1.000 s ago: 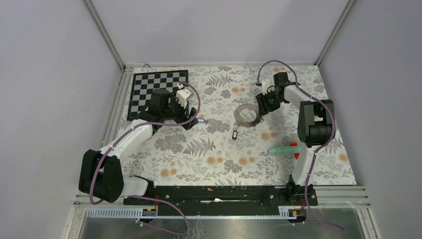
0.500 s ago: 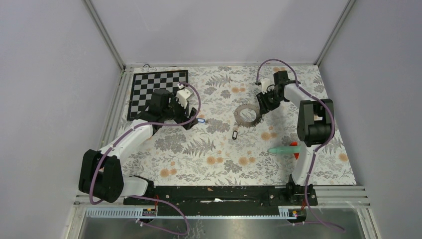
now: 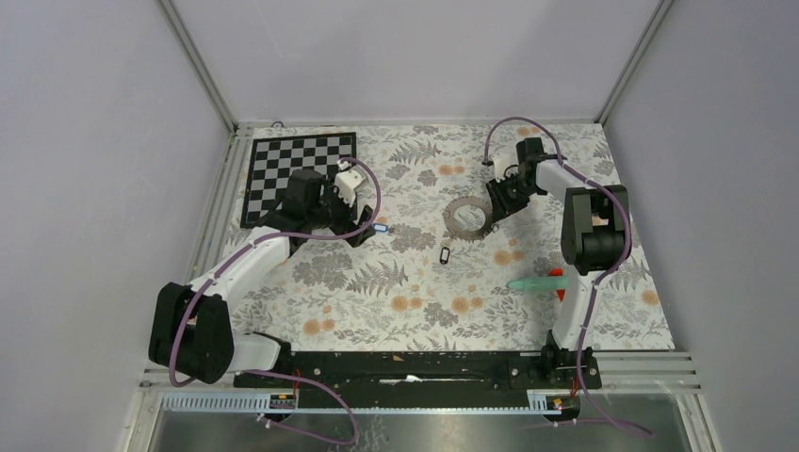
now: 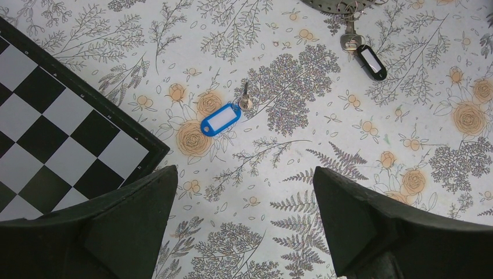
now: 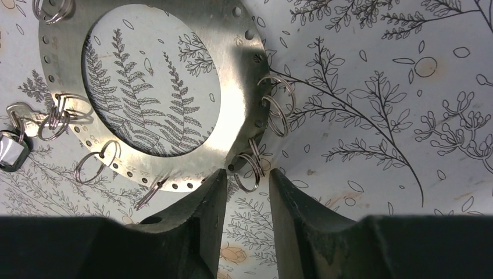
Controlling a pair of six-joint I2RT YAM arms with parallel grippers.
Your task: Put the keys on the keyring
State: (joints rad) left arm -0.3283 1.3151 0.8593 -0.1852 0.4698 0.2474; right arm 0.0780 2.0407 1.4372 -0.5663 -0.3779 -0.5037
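1. The right tool (image 5: 247,174) sat low over the desk (image 5: 378,192), its jaws parted by only a narrow slit and clamped on nothing.
2. A small split ring (image 5: 251,171) hanging from the keyring (image 5: 241,87) lay right at the mouth of that slit. Whether either finger touched it I cannot tell.
3. The keyring lay flat in the upper left of the right wrist view, several more small rings threaded through the holes in its band.
4. The left tool (image 4: 244,174) hung released, its jaws spread wide and holding nothing.
5. The blue-tagged key (image 4: 221,120) lay on the desk above the gap between those jaws. It touched neither finger and was just right of the corner of the chequered board (image 4: 58,151).
6. The black-tagged key (image 4: 370,61) lay in the upper right of the left wrist view, its metal end up against the keyring's lower rim.
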